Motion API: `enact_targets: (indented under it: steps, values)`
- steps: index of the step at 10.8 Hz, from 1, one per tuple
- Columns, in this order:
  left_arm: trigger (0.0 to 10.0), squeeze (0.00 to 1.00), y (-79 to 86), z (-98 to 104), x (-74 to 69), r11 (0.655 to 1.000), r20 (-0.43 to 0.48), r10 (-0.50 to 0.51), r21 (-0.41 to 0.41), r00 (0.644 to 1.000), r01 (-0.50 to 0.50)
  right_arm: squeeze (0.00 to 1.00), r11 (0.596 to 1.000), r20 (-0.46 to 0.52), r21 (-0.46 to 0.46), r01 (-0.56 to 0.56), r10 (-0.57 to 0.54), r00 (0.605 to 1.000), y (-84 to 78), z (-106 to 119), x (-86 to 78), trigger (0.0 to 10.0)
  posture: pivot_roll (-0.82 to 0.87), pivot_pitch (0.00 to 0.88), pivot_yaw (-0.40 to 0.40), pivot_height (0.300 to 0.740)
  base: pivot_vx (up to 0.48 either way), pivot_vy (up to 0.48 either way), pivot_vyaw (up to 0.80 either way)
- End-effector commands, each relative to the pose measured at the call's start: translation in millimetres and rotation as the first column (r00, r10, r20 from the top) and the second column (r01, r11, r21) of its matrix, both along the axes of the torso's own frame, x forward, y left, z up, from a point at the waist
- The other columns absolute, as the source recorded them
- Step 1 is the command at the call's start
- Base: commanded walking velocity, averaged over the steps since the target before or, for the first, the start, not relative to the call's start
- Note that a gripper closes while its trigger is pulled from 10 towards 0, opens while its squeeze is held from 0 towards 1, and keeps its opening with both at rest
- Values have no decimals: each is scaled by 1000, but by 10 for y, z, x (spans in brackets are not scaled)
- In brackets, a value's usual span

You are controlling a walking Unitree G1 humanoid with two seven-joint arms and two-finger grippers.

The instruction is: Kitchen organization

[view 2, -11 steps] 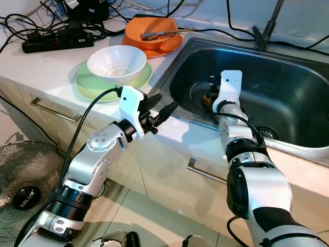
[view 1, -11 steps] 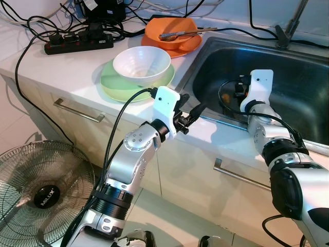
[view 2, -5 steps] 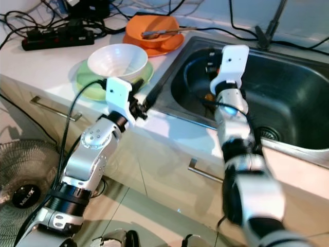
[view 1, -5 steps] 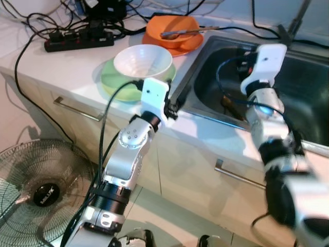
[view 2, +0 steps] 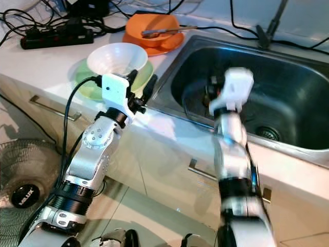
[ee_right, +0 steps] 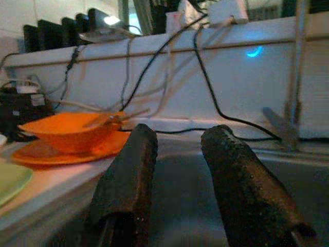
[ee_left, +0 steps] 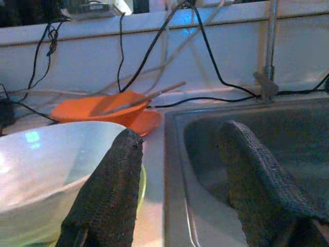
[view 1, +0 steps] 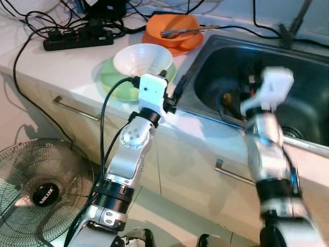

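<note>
The left gripper [ee_left: 177, 170] hangs over the counter [view 1: 67, 67] edge with its fingers spread and nothing between them. One finger [ee_left: 110, 185] lies right against the white bowl [view 1: 142, 58]; the other reaches over the sink [view 1: 303, 77] rim. The wrist view brings out that closeness, while the head views show the bowl sitting on a green plate [view 1: 110, 80]. Beyond it stand an orange bowl [view 1: 175, 25] with a utensil [view 1: 187, 32] across it, on an orange plate [view 1: 177, 49].

The right gripper [ee_right: 177, 154] is over the sink, blurred in the head views; its wrist view shows the fingers parted and empty. A power strip [view 1: 77, 40] lies far back. A fan [view 1: 41, 193] stands on the floor.
</note>
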State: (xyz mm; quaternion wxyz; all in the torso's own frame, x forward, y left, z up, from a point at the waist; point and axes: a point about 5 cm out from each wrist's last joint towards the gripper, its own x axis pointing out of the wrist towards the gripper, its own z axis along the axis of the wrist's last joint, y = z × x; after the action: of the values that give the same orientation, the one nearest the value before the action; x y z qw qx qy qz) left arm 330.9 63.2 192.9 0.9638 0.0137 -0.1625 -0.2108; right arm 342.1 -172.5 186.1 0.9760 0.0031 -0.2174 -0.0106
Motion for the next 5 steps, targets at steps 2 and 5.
enact_targets:
  steps: [2, 5]
  values:
    - [10000, 0, 13, 15, 23, 1000, 14, 30, -7, 999, -30, 0, 999, 7, 36, -18, 18, 1000, 58, 37, -20, 10000, -17, 72, 37, 740, 0, 0, 0]
    - [10000, 0, 42, -1, 41, 998, 11, 54, -11, 998, -54, 0, 998, -38, 54, -33, 35, 999, 181, 13, -37, 10000, -12, 83, 38, 740, 0, 109, 0]
